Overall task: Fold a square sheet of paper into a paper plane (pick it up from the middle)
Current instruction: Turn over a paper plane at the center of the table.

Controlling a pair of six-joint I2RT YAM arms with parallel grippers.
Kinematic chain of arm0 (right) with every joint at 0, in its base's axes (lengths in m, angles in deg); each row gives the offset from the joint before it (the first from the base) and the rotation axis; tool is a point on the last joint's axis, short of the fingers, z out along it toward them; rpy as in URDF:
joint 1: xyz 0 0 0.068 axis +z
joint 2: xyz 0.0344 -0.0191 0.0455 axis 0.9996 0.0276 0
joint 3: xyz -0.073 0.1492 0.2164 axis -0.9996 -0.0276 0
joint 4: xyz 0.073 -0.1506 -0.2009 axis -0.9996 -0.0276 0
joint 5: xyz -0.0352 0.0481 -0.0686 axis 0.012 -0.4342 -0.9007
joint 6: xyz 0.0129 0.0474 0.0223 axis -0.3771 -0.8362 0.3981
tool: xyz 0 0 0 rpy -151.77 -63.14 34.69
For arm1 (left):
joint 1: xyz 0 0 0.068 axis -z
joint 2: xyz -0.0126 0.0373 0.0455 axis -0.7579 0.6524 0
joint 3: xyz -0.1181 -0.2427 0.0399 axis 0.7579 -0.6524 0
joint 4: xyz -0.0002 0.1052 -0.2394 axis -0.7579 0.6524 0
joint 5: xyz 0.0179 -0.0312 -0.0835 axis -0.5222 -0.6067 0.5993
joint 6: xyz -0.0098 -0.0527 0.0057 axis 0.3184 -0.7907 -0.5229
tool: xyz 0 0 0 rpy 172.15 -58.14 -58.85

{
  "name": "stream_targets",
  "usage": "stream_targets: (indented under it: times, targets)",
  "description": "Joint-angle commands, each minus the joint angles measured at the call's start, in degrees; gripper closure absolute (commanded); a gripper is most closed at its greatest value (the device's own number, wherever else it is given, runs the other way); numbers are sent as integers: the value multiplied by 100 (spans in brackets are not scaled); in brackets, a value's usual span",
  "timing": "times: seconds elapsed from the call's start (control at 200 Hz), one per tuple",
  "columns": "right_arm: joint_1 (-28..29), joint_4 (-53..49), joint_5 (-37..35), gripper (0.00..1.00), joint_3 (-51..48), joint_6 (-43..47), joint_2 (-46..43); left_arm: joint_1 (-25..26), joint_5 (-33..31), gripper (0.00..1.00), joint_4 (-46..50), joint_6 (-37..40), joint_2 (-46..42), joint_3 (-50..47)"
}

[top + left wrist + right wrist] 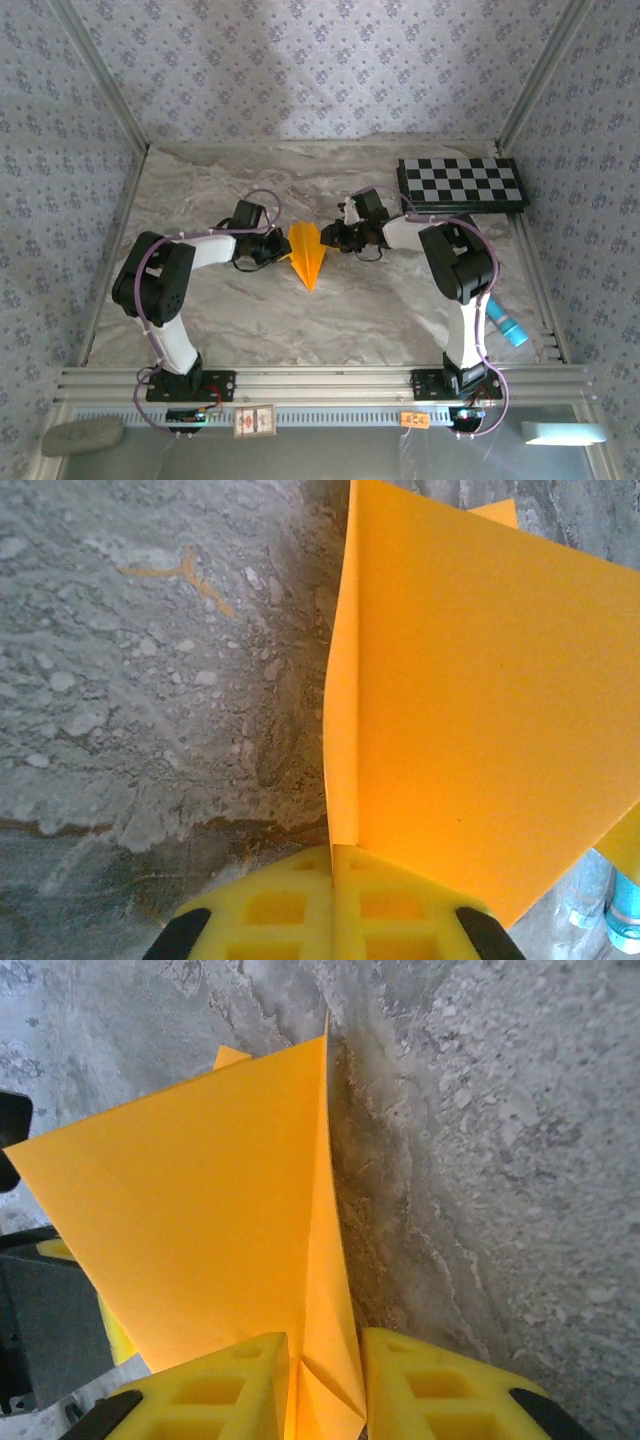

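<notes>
paper plane [220, 1230] between parted right tool [322, 1360] pads, marble table [500, 1160]

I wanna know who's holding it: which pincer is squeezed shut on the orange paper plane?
The left pincer: its yellow fingers press together on the paper plane's edge. The right pincer's fingers stand apart around the paper.

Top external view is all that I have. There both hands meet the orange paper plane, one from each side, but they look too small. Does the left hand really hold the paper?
Observer: Yes. In the left wrist view the left hand has its yellow fingers pressed together, and a fold of the paper plane comes out of the seam between them.
Operator: And the right hand?
Observer: In the right wrist view the right hand has its fingers apart. The edge of the paper sits in the gap and looks loose, not pinched.
</notes>
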Motion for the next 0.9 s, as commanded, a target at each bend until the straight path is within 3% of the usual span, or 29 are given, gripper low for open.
stream_targets:
  times: [0.0, 0.19, 0.42, 0.585, 0.895]
  targets:
    - [-31, -389, 287, 73, 242, 349, 192, -33, 150, 97, 109, 179, 116, 155]
    - [-36, -440, 523, 74, 241, 373, 270, -33, 150, 97, 120, 186, 127, 188]
    - [-79, -300, 433, 92, 193, 258, 176, -75, -28, 97, 222, 132, 39, 147]
    - [-97, -227, 166, 95, 34, 174, 52, -129, -245, 96, 249, -24, -142, 10]
    - [-63, -42, 147, 94, -15, -109, 42, 17, -581, 72, 389, -414, -830, -198]
